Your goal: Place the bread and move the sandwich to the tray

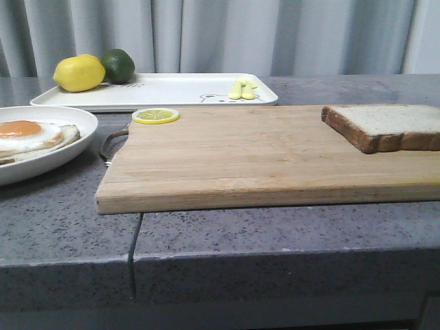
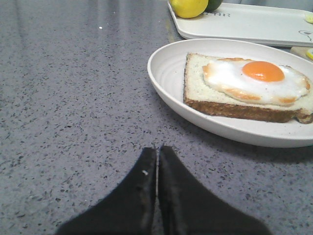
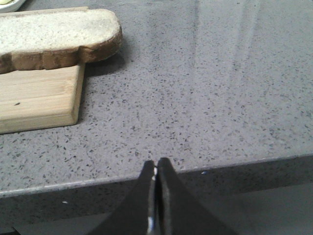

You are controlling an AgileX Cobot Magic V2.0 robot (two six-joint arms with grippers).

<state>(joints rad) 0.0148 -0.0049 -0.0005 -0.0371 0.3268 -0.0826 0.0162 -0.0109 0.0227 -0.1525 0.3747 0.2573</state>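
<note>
The bread (image 1: 385, 126) is lying flat at the cutting board's (image 1: 261, 155) right end, overhanging its edge, long side running along the board. The right claw (image 3: 156, 171), clenched and holding nothing, is sitting nearer it than the left claw (image 2: 157, 155), also clenched, which is facing the sandwich (image 2: 249, 85).

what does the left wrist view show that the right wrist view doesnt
Only the left wrist view shows the fried egg sandwich on its round white plate, the white rectangular tray and the yellow lemon. Only the right wrist view shows the crusted pale bread slice overhanging the wooden cutting board. Both show grey speckled countertop and a shut black claw.
</note>
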